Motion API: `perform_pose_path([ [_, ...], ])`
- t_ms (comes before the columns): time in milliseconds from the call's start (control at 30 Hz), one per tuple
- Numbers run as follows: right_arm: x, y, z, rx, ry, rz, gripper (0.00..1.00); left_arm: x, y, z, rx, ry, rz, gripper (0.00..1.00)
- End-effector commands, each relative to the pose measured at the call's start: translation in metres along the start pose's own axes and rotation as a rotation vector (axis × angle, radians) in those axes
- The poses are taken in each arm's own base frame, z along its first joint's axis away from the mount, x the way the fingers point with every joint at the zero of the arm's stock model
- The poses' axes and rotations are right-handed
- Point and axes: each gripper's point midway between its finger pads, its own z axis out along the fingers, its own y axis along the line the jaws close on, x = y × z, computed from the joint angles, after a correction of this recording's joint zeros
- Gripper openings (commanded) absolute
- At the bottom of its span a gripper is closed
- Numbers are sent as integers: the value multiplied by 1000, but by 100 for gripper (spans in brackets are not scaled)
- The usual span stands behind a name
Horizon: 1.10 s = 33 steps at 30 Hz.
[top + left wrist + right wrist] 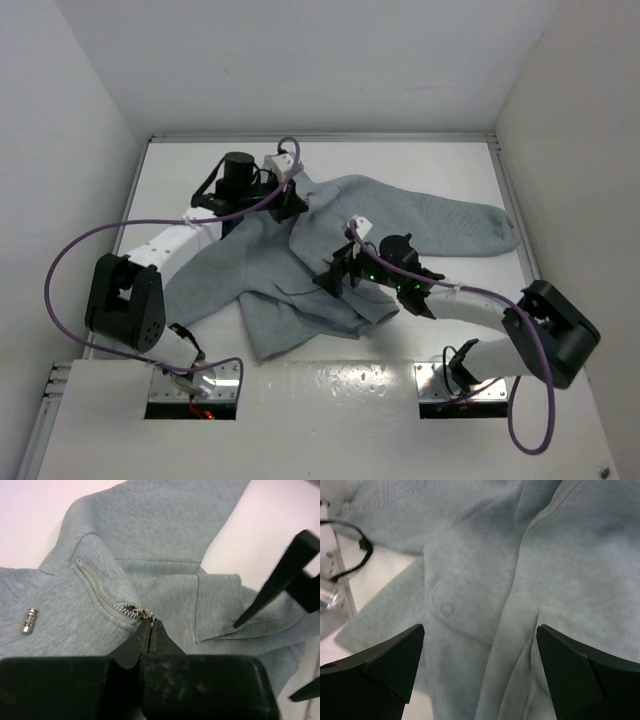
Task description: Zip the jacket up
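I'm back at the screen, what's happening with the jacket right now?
The left gripper is shut on the zipper pull of the grey fleece jacket, which lies crumpled on the table. A short run of zipper teeth shows beside the pull. The right gripper is open over the jacket's front, near a snap-buttoned pocket flap. How far the zipper is closed cannot be told from these views.
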Motion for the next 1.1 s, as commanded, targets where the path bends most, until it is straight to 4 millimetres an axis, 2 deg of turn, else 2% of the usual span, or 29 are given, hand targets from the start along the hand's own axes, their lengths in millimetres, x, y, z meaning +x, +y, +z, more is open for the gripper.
perform_pose_path([
  [0, -78, -2, 26, 12, -225, -88, 94, -33, -26, -16, 117, -76, -95, 0],
  [33, -75, -6, 35, 24, -214, -82, 94, -37, -28, -21, 127, -85, -116, 0],
  [67, -99, -6, 42, 38, -263, -92, 94, -40, -30, -25, 140, -95, -131, 0],
  [133, -93, -13, 59, 68, -250, -80, 94, -44, -38, -28, 165, -107, -180, 0],
  [167, -120, -15, 66, 82, -309, -92, 95, -44, -40, -33, 175, -109, -204, 0],
  [200, -112, -24, 77, 111, -291, -87, 95, -46, -43, -33, 189, -112, -234, 0],
  [233, -115, -27, 81, 126, -298, -84, 95, -49, -43, -38, 192, -119, -246, 0],
  [267, -140, -26, 87, 123, -347, -91, 95, -46, -46, -38, 204, -111, -272, 0],
  [300, -127, -31, 100, 130, -315, -85, 95, -52, -47, -43, 212, -127, -298, 0],
  [333, -139, -34, 104, 148, -340, -93, 95, -57, -51, -46, 226, -137, -298, 0],
  [367, -140, -36, 108, 157, -340, -96, 94, -59, -53, -47, 239, -144, -299, 0],
  [400, -148, -40, 117, 166, -355, -101, 94, -61, -52, -51, 232, -156, -302, 0],
  [467, -140, -51, 127, 200, -338, -94, 88, -66, -55, -56, 247, -166, -314, 0],
  [500, -147, -52, 130, 200, -351, -102, 85, -67, -51, -58, 238, -175, -310, 0],
  [533, -142, -57, 133, 207, -339, -106, 72, -67, -54, -59, 251, -172, -322, 0],
  [633, -144, -66, 133, 238, -351, -132, 43, -66, -52, -64, 251, -172, -353, 0],
  [667, -146, -65, 131, 229, -361, -156, 29, -62, -49, -65, 243, -170, -362, 0],
  [733, -141, -66, 122, 217, -352, -177, 17, -55, -42, -65, 208, -154, -358, 0],
  [767, -135, -59, 114, 176, -340, -186, 9, -51, -35, -65, 180, -152, -321, 0],
  [800, -142, -58, 102, 169, -353, -194, 6, -46, -27, -63, 133, -142, -319, 0],
  [833, -107, -52, 93, 138, -283, -189, 3, -45, -19, -63, 89, -138, -300, 0],
  [900, -118, -34, 68, 85, -304, -209, 0, -34, 6, -61, -42, -99, -235, 0],
  [933, -75, -28, 56, 50, -210, -189, 0, -30, 11, -54, -84, -70, -208, 0],
  [967, -88, -12, 38, 7, -237, -199, 0, -17, 21, -49, -132, -23, -158, 0],
  [1000, -72, -6, 31, -21, -186, -189, 0, -8, 33, -48, -211, 11, -139, 0],
  [1033, -40, -4, 21, -32, -111, -161, 0, 0, 37, -47, -244, 34, -131, 0],
  [1067, -42, 4, 10, -47, -113, -158, 0, 5, 34, -43, -252, 51, -114, 0],
])
